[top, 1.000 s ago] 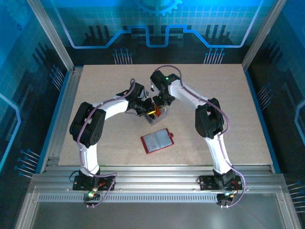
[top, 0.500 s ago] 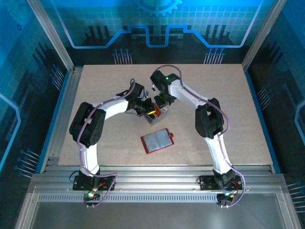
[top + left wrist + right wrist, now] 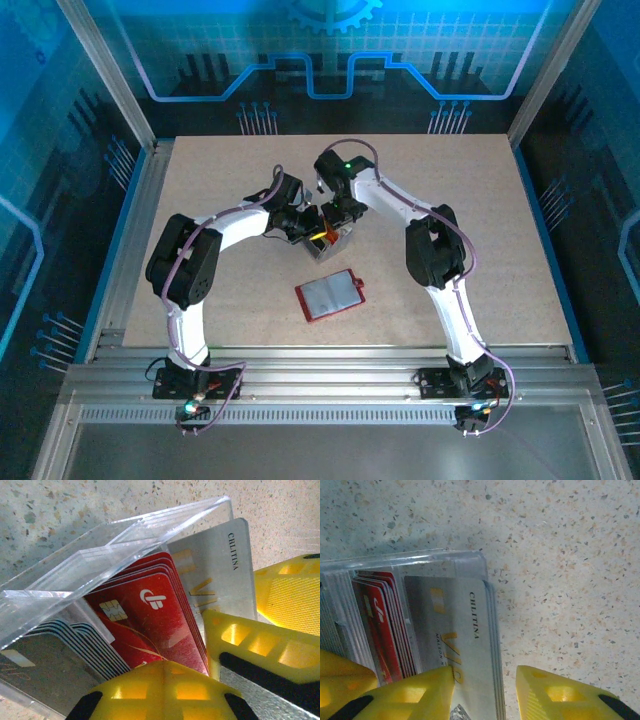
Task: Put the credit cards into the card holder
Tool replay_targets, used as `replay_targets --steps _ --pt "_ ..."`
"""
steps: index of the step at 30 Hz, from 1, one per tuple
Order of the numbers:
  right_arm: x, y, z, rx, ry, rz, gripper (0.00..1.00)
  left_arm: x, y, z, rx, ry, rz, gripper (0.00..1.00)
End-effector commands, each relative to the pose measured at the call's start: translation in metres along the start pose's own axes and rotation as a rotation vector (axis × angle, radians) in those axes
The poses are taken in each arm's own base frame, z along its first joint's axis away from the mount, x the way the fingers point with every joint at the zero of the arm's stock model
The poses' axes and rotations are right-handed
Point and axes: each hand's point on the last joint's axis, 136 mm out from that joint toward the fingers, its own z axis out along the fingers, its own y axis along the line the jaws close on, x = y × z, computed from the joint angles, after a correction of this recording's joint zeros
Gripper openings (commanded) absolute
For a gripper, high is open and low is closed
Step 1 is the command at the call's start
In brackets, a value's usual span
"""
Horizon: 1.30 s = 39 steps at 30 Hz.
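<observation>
One red card holder (image 3: 332, 296) lies open and flat on the desk (image 3: 480, 200), just below the middle of the overhead view, grey sleeves facing up. One clear plastic box (image 3: 327, 243) stands just above it, near but apart from it. There the left arm (image 3: 230, 225) and the right arm (image 3: 400, 205) meet.

The box holds the credit cards on edge, in packs. In the left wrist view a pack of red cards (image 3: 145, 615) fills the middle. At least five edges are fanned, and the front card shows a gold chip and a white logo. A pack of dark striped cards (image 3: 65, 650) sits at the lower left, too tightly stacked to count. One silver card (image 3: 220, 565) with gold lettering leans at the upper right, with a few thin edges packed against it.

The left jaws are closed. Their yellow fingers (image 3: 160, 692) sit at the bottom edge of the left wrist view, in front of the red cards, and what they pinch cannot be told.

The right jaws stand partly open and grip nothing. In the right wrist view one finger (image 3: 415, 692) overlaps the silver card's face at the lower left. Whether it touches cannot be told. The other finger is at the lower right over bare desk, with the card's right edge in the gap between them.
</observation>
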Motion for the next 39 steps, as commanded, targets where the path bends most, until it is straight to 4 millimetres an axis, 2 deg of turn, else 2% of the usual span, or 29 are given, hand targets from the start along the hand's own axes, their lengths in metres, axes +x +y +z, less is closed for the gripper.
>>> replay_targets --steps 1,5,14,27,39 --pt "0.000 -0.004 0.010 -0.009 0.020 0.024 0.40 0.014 0.042 0.005 -0.115 0.044 -0.071 0.02" --pt "0.002 -0.012 0.010 0.027 0.016 0.029 0.40 0.014 0.044 0.005 -0.122 0.046 -0.074 0.02" --pt "-0.001 -0.030 -0.010 0.086 -0.029 0.038 0.40 0.017 0.051 0.008 -0.133 0.053 -0.084 0.02" --pt "-0.003 -0.034 -0.022 0.105 -0.047 0.036 0.39 0.017 0.051 0.009 -0.135 0.054 -0.090 0.02" --pt "-0.004 -0.030 -0.031 0.108 -0.054 0.021 0.37 0.018 0.054 0.010 -0.136 0.056 -0.093 0.02"
